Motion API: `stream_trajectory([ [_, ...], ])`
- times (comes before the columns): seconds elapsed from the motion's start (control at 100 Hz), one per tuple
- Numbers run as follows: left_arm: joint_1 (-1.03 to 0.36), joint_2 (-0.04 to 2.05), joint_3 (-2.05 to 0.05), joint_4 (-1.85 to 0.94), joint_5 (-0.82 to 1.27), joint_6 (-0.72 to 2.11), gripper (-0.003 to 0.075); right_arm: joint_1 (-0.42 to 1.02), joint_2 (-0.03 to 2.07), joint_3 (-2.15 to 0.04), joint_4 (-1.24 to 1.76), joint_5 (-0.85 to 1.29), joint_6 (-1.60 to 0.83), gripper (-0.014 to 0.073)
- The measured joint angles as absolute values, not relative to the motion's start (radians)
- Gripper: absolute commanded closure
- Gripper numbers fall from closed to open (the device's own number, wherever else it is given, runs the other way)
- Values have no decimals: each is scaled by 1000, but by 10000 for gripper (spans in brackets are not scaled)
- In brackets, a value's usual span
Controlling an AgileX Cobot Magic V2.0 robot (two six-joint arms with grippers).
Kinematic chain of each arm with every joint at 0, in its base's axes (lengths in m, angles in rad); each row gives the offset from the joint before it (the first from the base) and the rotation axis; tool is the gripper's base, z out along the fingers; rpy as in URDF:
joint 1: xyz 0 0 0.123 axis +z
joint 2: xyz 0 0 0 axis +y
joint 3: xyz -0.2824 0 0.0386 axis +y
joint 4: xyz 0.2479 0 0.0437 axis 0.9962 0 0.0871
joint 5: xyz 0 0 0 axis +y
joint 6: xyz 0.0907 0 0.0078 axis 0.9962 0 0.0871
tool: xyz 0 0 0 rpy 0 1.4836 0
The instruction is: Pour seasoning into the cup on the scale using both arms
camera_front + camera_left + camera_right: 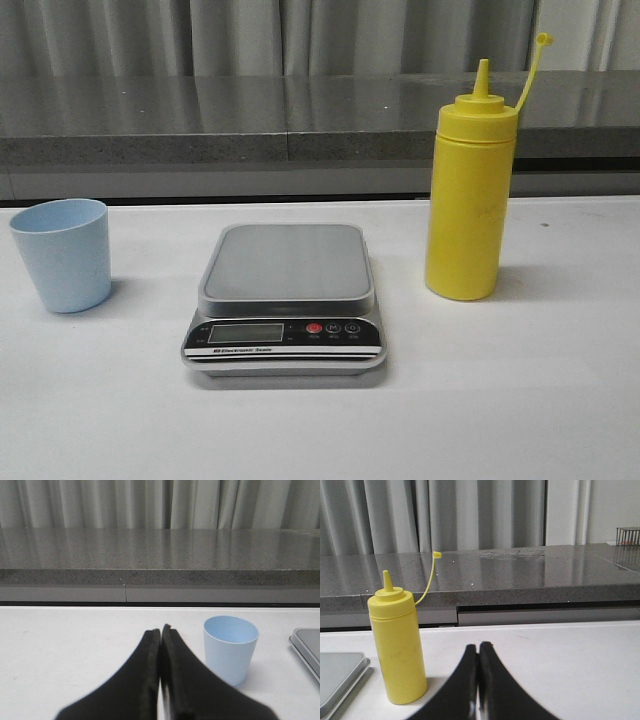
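Note:
The yellow seasoning bottle (470,190) stands upright on the white table to the right of the scale, its cap hanging off on a thin strap. The silver-grey scale (287,262) sits in the middle with a bare platform. The pale blue cup (62,253) stands upright and empty at the left. Neither arm shows in the front view. In the left wrist view my left gripper (160,629) is shut and empty, a little short of and beside the cup (230,649). In the right wrist view my right gripper (478,646) is shut and empty, beside the bottle (397,647).
A grey stone counter ledge (300,120) runs along the back of the table, with grey curtains behind it. The scale's edge shows in the left wrist view (306,647) and in the right wrist view (340,675).

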State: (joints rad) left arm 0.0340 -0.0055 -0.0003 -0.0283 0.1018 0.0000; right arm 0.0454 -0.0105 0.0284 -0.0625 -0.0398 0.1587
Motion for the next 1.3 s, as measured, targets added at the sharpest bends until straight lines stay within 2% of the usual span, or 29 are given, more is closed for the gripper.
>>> stream_trajectory([
  [0.63, 34, 5, -42, -87, 144, 0, 741, 45, -10, 28, -63, -40, 159, 652],
  [1.03, 34, 388, -371, -89, 292, 0, 734, 45, -10, 28, -63, -40, 159, 652],
  [1.09, 34, 468, -418, -89, 319, 9, 701, 45, -10, 28, -63, -40, 159, 652],
  [1.12, 34, 505, -442, -89, 332, 11, 661, 45, -10, 28, -63, -40, 159, 652],
  [1.3, 34, 730, -575, -89, 369, 15, 355, 45, -10, 28, -63, -40, 159, 652],
])
